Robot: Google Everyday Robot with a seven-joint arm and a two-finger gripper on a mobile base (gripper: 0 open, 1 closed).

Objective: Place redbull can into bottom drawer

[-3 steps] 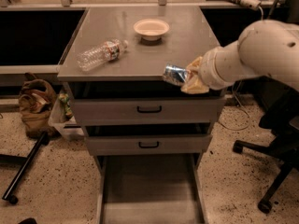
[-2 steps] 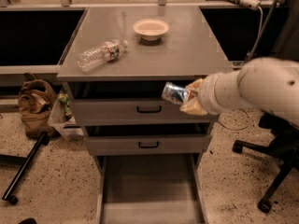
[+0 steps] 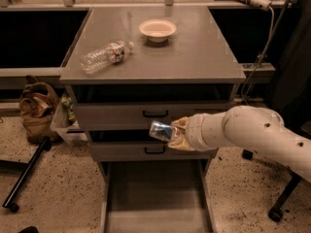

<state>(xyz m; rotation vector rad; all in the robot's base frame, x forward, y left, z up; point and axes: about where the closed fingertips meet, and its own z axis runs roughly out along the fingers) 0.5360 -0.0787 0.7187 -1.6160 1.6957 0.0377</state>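
My gripper (image 3: 175, 132) is shut on the redbull can (image 3: 161, 130), a small silver-and-blue can held tilted on its side. It hangs in front of the cabinet's two upper drawers, between their black handles. The bottom drawer (image 3: 155, 198) is pulled out below, a wide shallow grey tray, and the can is well above its back part. My white arm (image 3: 243, 130) reaches in from the right.
On the grey cabinet top (image 3: 194, 57) lie a clear plastic water bottle (image 3: 104, 56) on its side and a cream bowl (image 3: 157, 29). A brown bag (image 3: 36, 108) and a small bin (image 3: 63, 120) stand left of the cabinet. A chair base (image 3: 282, 198) is at right.
My gripper with the can has moved down and left, from the cabinet top's front right edge to in front of the two upper drawers.
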